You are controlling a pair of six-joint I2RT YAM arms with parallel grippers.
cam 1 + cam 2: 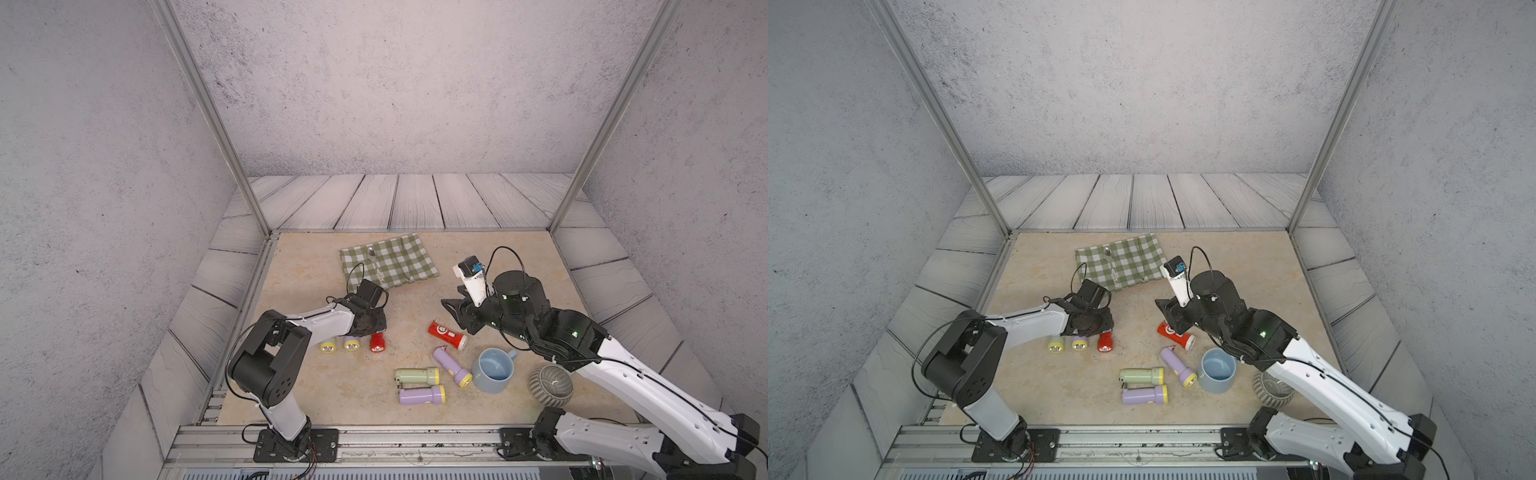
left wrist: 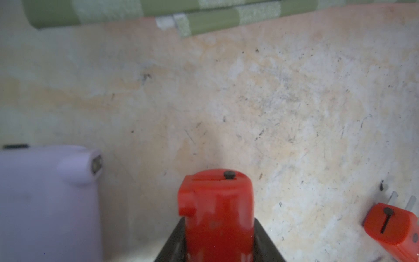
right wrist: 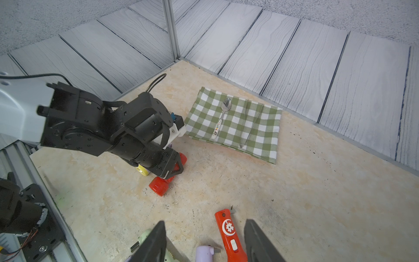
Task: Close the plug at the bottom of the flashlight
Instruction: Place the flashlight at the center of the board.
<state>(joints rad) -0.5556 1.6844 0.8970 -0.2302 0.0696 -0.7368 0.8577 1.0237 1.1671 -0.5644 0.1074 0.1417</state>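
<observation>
Left gripper (image 2: 218, 229) is pinching the small red flashlight (image 2: 217, 199) by its barrel, low on the table (image 1: 316, 386), left of centre. I'm reading its plug (image 2: 215, 179) as folded flush into the tail end: no prongs are sticking out, only the slot and pivot pin are showing. It's lying in a row with two yellow-headed flashlights (image 1: 352, 344) on its left, all heads pointing near. I'm taking that row as the done pile, so the grip is looking like parking it in line, not working on it.

Right gripper (image 3: 205, 223) is hanging spread and empty over the long red flashlight (image 3: 229, 233), well to the right. Its prongs (image 3: 233, 211) are sticking out at the far end, so I'm judging it the next candidate. The open jaws high above the table are making sense as a pre-grasp.

Green flashlight (image 1: 417, 375) and two lilac flashlights (image 1: 422, 395) are lying nearer. Their plugs are looking open too, though the right wrist view is cropping them. Mug (image 1: 492, 370) is sitting close on the right, so I'm watching clearance there.
</observation>
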